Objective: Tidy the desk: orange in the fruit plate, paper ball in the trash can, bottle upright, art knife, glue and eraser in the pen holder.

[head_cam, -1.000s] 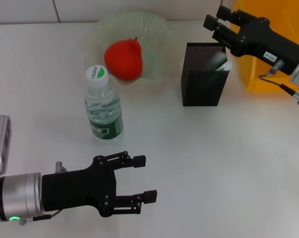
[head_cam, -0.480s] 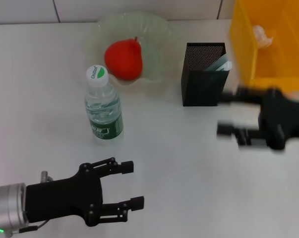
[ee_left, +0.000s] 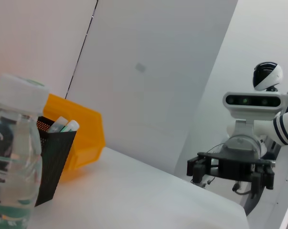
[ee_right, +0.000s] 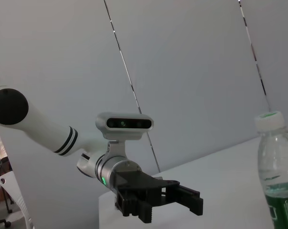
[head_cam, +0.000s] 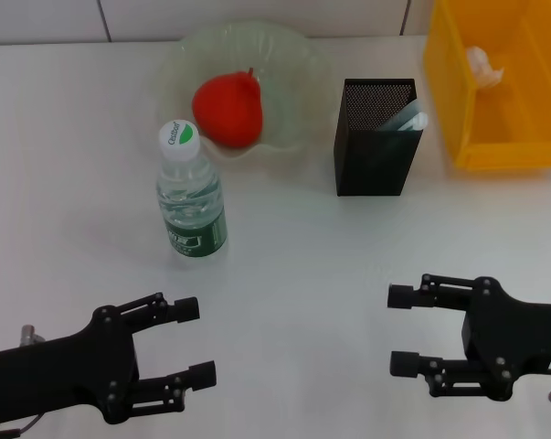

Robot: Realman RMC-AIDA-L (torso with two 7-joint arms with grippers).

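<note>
Bottle (head_cam: 191, 192) stands upright on the table (head_cam: 293, 274) at my 11 o'clock, orange (head_cam: 227, 111) in the fruit plate (head_cam: 298, 69) behind it. I see left tool (head_cam: 191, 343) and right tool (head_cam: 401, 329) both open wide, empty, at 7 and 5 o'clock.

I am working in what looks like a robot test lab dressed up as an office desk. The plain white table (head_cam: 348, 274) sits against bare pale wall panels (ee_left: 158, 71) with thin dark seams. On it I see staged desk items: a black mesh pen holder (head_cam: 376, 137), a yellow bin (head_cam: 494, 101), a water bottle (head_cam: 191, 197) and a glass fruit plate (head_cam: 293, 64). Through the wrist cameras I see the robot's own white arm (ee_right: 34, 126) and camera head (ee_left: 252, 100).
</note>
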